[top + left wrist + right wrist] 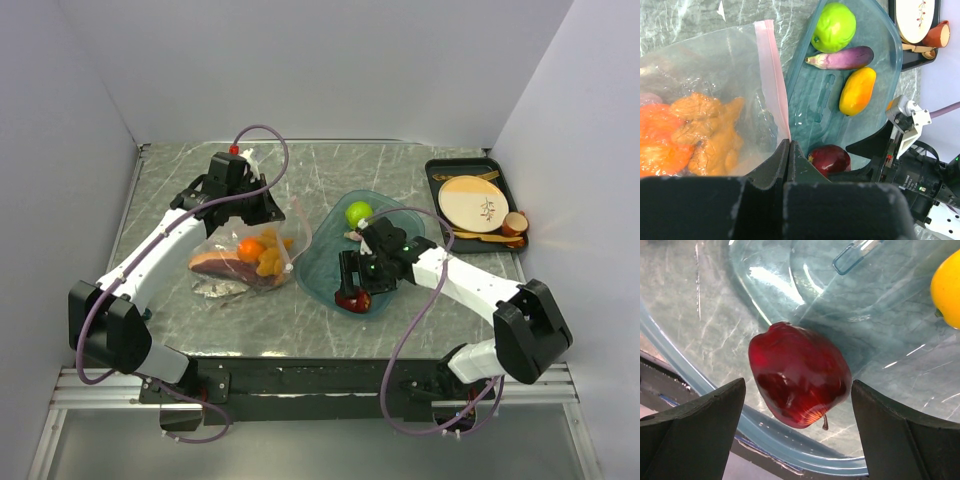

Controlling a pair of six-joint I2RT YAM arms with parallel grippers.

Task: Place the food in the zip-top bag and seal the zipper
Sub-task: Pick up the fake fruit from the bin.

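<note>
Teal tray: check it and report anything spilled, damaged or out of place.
Nothing stands out. The teal tray holds the lime, eggplant, yellow fruit and dark red apple, all inside its rim, nothing spilled. The apple just lies on its side near the rim.

apple (797, 382) in tray (880, 70) is gleaming dark red | tray is showing translucent teal | lime (834, 26) in tray is glowing bright green | eggplant (842, 57) is showing purple | mango (857, 91) is showing yellow-orange | bag (715, 65) left of tray is looking clear, zipper (771, 85) pale pink | desk (330, 165) is showing grey-green marbling
</note>
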